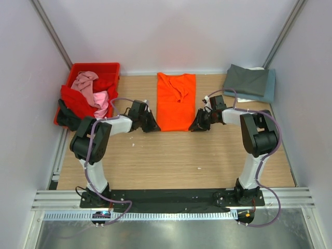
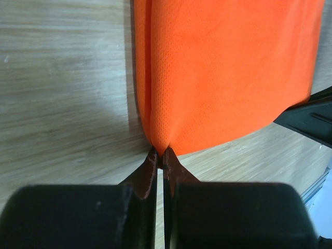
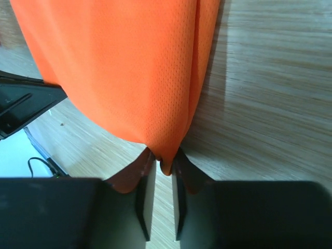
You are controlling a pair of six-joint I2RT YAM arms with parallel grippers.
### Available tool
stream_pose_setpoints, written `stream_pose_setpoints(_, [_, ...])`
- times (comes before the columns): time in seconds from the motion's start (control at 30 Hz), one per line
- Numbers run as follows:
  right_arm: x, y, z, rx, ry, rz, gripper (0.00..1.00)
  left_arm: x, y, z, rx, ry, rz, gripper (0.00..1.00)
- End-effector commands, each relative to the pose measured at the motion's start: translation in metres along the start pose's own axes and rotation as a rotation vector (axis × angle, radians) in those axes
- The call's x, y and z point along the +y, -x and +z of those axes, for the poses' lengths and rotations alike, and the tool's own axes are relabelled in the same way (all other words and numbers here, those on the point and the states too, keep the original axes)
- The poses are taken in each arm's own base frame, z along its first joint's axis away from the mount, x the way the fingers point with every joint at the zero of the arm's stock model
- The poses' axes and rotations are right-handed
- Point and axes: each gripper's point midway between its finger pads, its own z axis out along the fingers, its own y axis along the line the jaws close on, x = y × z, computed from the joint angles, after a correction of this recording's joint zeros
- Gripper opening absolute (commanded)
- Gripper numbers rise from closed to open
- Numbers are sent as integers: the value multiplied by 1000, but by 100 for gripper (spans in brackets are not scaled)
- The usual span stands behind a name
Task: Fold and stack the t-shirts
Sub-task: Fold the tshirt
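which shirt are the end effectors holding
The orange t-shirt, flat mid-table: left end effector and right end effector each pinch a near corner. The grey shirt and blue shirt lie far right; pink shirt and red shirt sit in the crate.

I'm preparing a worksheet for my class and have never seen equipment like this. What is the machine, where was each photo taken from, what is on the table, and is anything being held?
The machine is two robot arms, a left arm and a right arm, bolted at the near edge of a wooden table. The wide picture looks down from above and behind them. The two close-ups come from a small camera on each wrist, so the dark shapes at the bottom are that arm's own fingers.

An orange t-shirt lies in the middle with its sides folded in. The left pincer and the right pincer each pinch one near corner of it.

At far left, a red crate holds a loose pink shirt and a red shirt. At far right, a folded grey shirt lies on a blue shirt.
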Motion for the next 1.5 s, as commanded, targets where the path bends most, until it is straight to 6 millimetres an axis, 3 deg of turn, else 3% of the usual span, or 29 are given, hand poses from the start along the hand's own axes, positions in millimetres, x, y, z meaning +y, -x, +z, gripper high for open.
stream_pose_setpoints(0.0, [-24,-16,-1,17,-102,-1,21,-6,0,-15,-9,15,20,0])
stream_pose_setpoints(0.13, [-19,-38,-29,6,-118,-10,13,-22,-18,-45,-2,33,51,0])
stream_pose_setpoints(0.17, [-9,-40,-42,-13,-107,-18,11,-27,-24,-52,0,33,62,0])
stream_pose_setpoints(0.2, [-2,-47,-48,-13,-94,4,9,-34,-41,-58,29,38,82,0])
stream_pose_setpoints(0.33, [17,-83,-73,-22,-81,18,8,-54,-71,-108,11,23,115,0])
stream_pose_setpoints(0.43, [26,-110,-93,-36,-97,24,7,-48,-94,-132,29,44,86,0])
stream_pose_setpoints(0.57, [40,-143,-117,-42,-74,26,5,-47,-110,-170,20,19,66,0])
stream_pose_setpoints(0.67, [56,-150,-132,-77,-28,29,3,-40,-114,-184,16,45,58,1])
stream_pose_setpoints(0.77, [68,-145,-141,-98,-2,20,4,-37,-108,-195,-16,74,64,2])
stream_pose_setpoints(0.93, [88,-123,-144,-107,5,-43,3,-39,-99,-188,-3,119,85,2])
stream_pose_setpoints(1.13, [96,-101,-135,-76,-32,-89,2,-52,-83,-179,17,113,97,2])
stream_pose_setpoints(1.3, [97,-86,-121,-57,-47,-93,2,-58,-58,-174,20,95,78,2])
stream_pose_setpoints(1.43, [97,-49,-106,-59,-48,-87,1,-59,-29,-160,32,71,69,6])
stream_pose_setpoints(1.47, [88,-28,-104,-105,-85,-77,1,-43,-17,-139,48,111,34,6])
